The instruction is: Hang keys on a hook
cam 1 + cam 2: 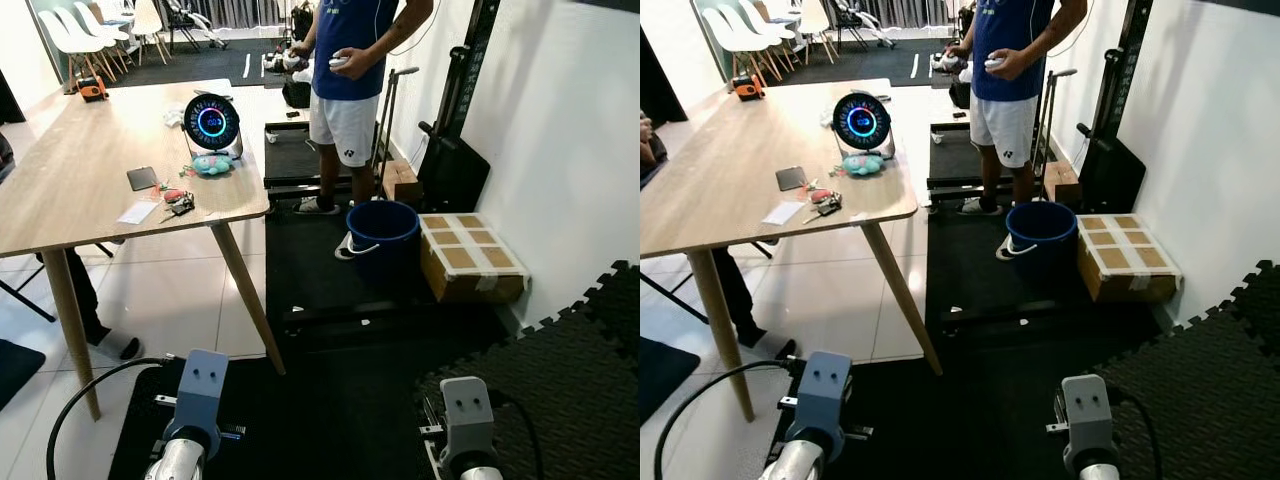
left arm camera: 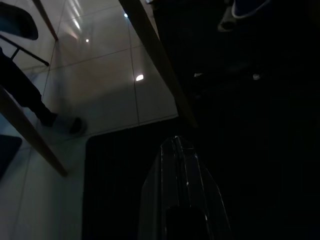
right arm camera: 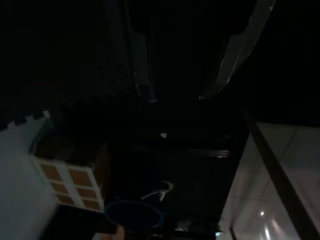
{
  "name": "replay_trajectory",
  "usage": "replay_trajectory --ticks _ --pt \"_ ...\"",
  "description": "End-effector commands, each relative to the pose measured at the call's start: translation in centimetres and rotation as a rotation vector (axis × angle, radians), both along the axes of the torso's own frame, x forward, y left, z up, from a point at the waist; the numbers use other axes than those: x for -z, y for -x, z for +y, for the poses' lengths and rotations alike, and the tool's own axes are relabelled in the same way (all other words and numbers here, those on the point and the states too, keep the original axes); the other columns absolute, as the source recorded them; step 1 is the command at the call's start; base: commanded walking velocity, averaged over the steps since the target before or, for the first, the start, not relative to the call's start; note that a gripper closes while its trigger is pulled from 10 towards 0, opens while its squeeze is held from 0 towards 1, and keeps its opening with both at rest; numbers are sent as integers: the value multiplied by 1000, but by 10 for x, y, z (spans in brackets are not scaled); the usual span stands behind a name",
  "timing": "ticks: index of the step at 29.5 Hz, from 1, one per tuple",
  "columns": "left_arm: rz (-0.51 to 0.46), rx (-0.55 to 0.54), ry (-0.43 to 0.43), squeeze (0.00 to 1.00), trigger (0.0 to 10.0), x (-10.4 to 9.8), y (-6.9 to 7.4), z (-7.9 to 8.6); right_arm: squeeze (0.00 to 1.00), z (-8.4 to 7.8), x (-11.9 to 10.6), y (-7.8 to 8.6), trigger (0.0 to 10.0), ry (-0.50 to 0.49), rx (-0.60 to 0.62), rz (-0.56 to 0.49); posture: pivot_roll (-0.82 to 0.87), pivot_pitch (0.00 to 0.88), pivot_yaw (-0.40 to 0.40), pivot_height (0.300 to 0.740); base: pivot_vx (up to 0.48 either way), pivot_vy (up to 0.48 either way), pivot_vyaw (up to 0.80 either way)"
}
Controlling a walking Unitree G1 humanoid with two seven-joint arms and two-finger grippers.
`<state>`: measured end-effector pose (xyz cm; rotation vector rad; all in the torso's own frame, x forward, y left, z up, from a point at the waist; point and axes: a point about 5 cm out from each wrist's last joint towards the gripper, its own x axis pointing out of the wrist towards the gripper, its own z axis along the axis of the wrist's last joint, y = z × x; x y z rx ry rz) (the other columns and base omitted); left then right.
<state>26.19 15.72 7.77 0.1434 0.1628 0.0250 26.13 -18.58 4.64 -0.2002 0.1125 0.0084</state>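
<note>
Keys lie in a small dark bunch with a red tag on the wooden tabletop, at left of centre in the head views and close to the table's near edge. The bunch is too small to read any long axis or pointing direction; it simply rests flat, just right of a white slip of paper and below a dark phone. Further back on the tabletop stands a round black fan with a glowing ring, with a pale teal toy at its foot and an orange tool near the far left corner.

Pale glossy tiles cover the floor under the table, giving way to black foam mats in the lower half of the frame. A blue bucket sits at centre right beside a taped cardboard box against the white wall. A person in a blue shirt and white shorts stands on a treadmill at upper centre, and white chairs fill the upper left.

Both arms hang low at the bottom edge. The left gripper shows its fingers pressed together over the black mat; the right gripper shows its fingers apart, in deep shade.
</note>
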Motion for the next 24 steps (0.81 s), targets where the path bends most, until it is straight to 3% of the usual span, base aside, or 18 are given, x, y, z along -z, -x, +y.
replay_trajectory --ticks 1,11,24 --pt "5 -23 20 0 10000 1 3 0 0 0 6 2 10000 18 -18 32 28 144 -13 740 0 0 0" --pt "-73 -21 77 0 10000 -16 -1 -5 0 9 -6 -8 10000 14 -69 -12 29 141 -20 740 0 0 0" --pt "-97 41 42 0 10000 -23 -9 -10 0 12 -9 -8 10000 -58 -34 -56 22 126 27 740 0 0 0"
